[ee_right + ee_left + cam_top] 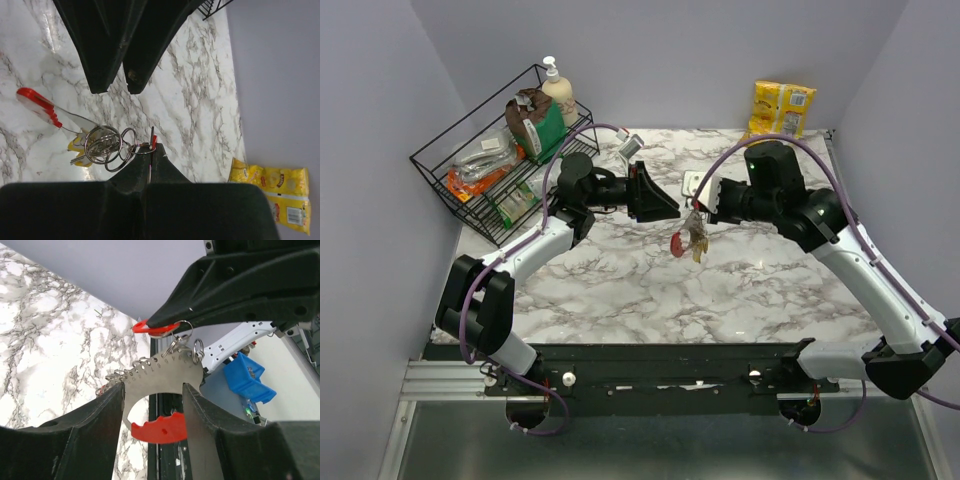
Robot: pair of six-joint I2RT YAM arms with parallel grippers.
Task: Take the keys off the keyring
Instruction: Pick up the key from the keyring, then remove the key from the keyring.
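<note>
Red loop of the keyring (145,329) is clamped in the right gripper (150,152), keys (692,240) dangling over the marble table (620,290). Left gripper (152,395) is spread open around them, so I'd call this the grab-a-key stage. Next it needs to pinch just one.

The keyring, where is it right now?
The keyring hangs mid-air at the top view's centre, pinched by the right gripper, keys dangling below, the open left gripper just left of it.
</note>
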